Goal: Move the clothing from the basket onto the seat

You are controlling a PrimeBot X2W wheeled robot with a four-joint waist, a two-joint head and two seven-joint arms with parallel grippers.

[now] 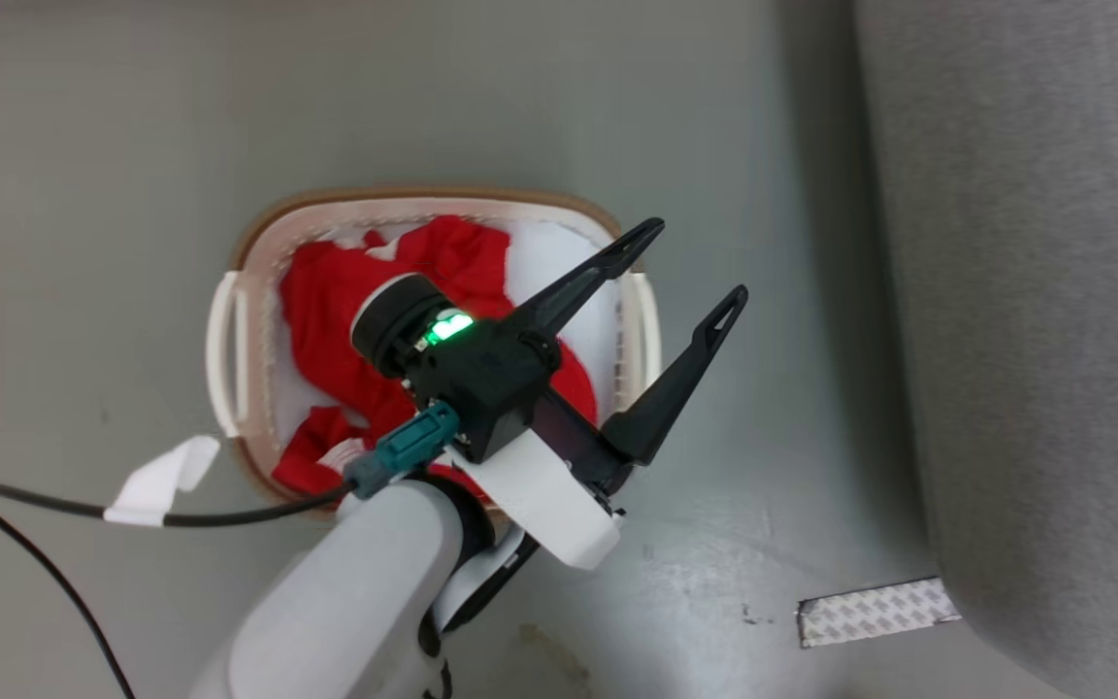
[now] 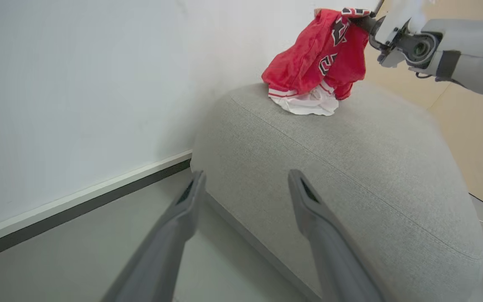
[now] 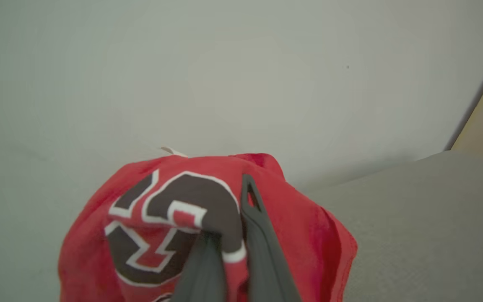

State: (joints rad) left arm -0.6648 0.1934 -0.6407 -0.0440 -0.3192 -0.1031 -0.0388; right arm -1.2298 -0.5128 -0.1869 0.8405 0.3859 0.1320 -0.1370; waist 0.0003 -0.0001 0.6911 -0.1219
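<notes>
The white basket with its brown rim stands on the floor and holds crumpled red clothing. Above its right side hangs my left gripper, open and empty, fingers angled toward the grey seat. In the left wrist view these fingers stand wide apart before the seat. My right gripper is shut on a red garment with black numerals, whose white hem touches the seat's top. In the right wrist view the shut gripper pinches this garment over the seat.
A strip of patterned tape lies on the grey-green floor near the seat's corner. A black cable with a white tape tag trails left from my forearm. A white wall with a dark baseboard runs behind the seat.
</notes>
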